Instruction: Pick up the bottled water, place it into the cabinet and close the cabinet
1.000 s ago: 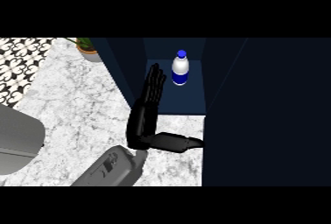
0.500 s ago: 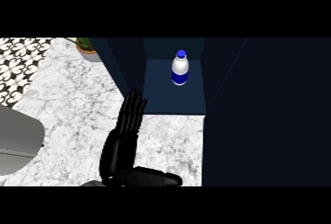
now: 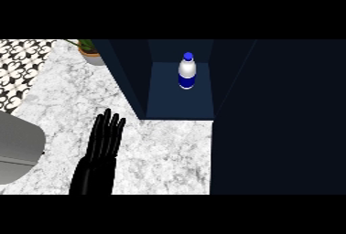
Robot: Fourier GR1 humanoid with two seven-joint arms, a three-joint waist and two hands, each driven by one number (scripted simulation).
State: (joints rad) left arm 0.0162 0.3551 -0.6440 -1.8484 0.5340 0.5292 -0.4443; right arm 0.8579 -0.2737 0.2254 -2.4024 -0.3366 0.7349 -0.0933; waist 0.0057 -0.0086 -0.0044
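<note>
**Bottle shelved, cabinet open**

Head view: the bottled water (image 3: 187, 71) stands upright in the upper middle of the frame, inside the dark blue cabinet (image 3: 179, 100), towards the back of its floor. Nothing is touching it. The left hand (image 3: 101, 151) lies in the lower left over the marble counter (image 3: 165, 155). Its fingers are straight and close together, pointing up the frame, and it holds nothing. It is well apart from the bottle and outside the cabinet's front edge. The right hand does not show.

The pick and the placing look done, and the closing is left, since the cabinet's front stands open. A broad dark panel fills the right of the frame. It may be the door, but I cannot tell. A potted plant (image 3: 90, 51) sits at the upper left and a grey object (image 3: 15, 146) at the left edge.
</note>
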